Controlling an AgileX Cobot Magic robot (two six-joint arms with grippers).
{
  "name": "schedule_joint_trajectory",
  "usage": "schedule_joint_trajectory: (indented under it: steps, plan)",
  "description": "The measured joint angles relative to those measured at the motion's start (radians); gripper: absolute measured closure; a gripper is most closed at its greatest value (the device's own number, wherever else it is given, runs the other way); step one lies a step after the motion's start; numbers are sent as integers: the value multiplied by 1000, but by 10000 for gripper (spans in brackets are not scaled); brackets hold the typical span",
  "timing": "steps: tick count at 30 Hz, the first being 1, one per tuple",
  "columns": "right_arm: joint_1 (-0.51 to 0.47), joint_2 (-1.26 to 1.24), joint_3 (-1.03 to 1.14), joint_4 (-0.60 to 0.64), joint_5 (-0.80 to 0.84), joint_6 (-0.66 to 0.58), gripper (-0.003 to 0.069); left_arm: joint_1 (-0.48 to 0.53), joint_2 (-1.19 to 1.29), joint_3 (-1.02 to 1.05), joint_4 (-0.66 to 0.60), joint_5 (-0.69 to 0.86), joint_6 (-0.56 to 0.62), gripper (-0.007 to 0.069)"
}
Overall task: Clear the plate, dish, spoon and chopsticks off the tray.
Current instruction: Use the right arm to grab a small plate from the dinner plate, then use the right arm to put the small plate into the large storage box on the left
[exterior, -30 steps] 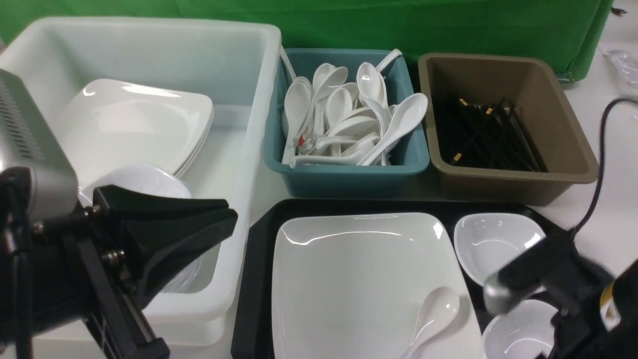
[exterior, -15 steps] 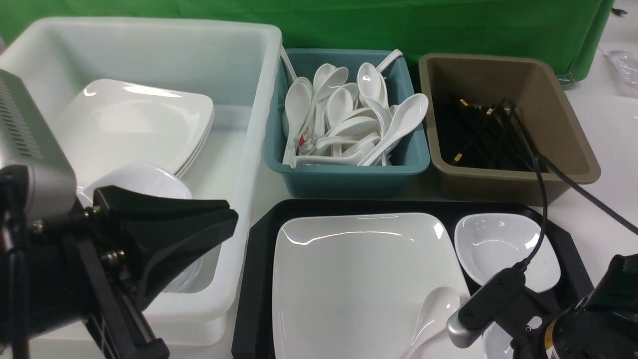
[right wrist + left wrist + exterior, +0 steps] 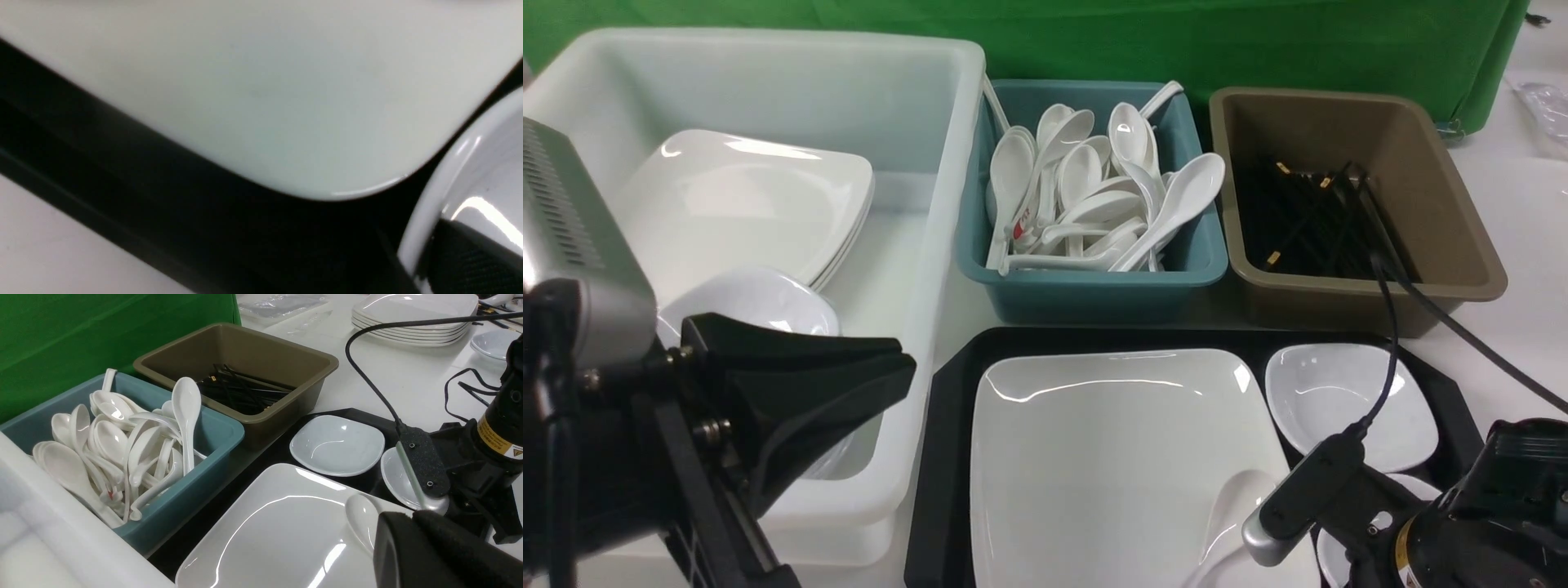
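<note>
The black tray (image 3: 939, 457) carries the big white square plate (image 3: 1111, 457), and the spoon (image 3: 1232, 500) lies on the plate's near right part. Two small white dishes sit on the tray's right side. The far dish (image 3: 1339, 400) is free. My right gripper (image 3: 416, 253) is closing on the near dish (image 3: 398, 482); its rim (image 3: 433, 204) runs between the fingers, with one pad (image 3: 470, 261) inside the bowl. My left gripper (image 3: 903, 371) hangs shut and empty over the white tub's front. The chopsticks are in the brown tub.
At the back stand a white tub (image 3: 956, 163) with stacked plates and dishes, a teal tub (image 3: 1094, 294) full of white spoons, and a brown tub (image 3: 1462, 245) holding thin black sticks. A black cable (image 3: 1388, 327) runs from the right wrist across the brown tub.
My right arm has come down and leftward onto the near dish, and its jaws have narrowed onto the rim. The left arm has barely moved.
</note>
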Motion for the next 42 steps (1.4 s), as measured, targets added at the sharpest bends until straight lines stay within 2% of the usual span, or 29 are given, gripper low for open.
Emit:
schedule_joint_trajectory:
  steps: [5, 9, 14, 16, 19, 24, 26, 27, 28, 33, 42]
  plan:
    - [2, -50, -42, 43, 139, -3, 480, 0, 0, 0, 0, 0, 0, 607]
    - [31, -200, -161, 66, 336, 17, 595, 0, 0, 0, 0, 0, -1, 607]
    - [72, -303, -327, 79, 453, 40, 601, 0, 0, 0, 6, 1, -15, 607]
    - [95, -315, -398, 79, 468, 44, 601, 0, -5, -5, 46, 9, -60, 607]
    - [160, -289, -523, 79, 473, 25, 602, 0, -30, -35, 232, 65, -267, 607]
    - [276, -125, -773, 84, 433, -79, 603, 0, -122, -84, 643, 253, -669, 607]
    - [322, -41, -875, 88, 414, -134, 603, 0, -188, -89, 755, 354, -783, 607]
    - [326, -21, -887, 88, 412, -139, 603, 0, -195, -89, 755, 363, -793, 607]
    - [362, 71, -1008, 90, 397, -186, 603, 0, -261, -90, 824, 450, -860, 607]
    - [425, 325, -1312, 116, 374, -275, 603, 0, -415, -90, 859, 600, -911, 607]
    - [460, 714, -1719, 119, 367, -330, 603, 0, -550, -90, 877, 676, -942, 607]
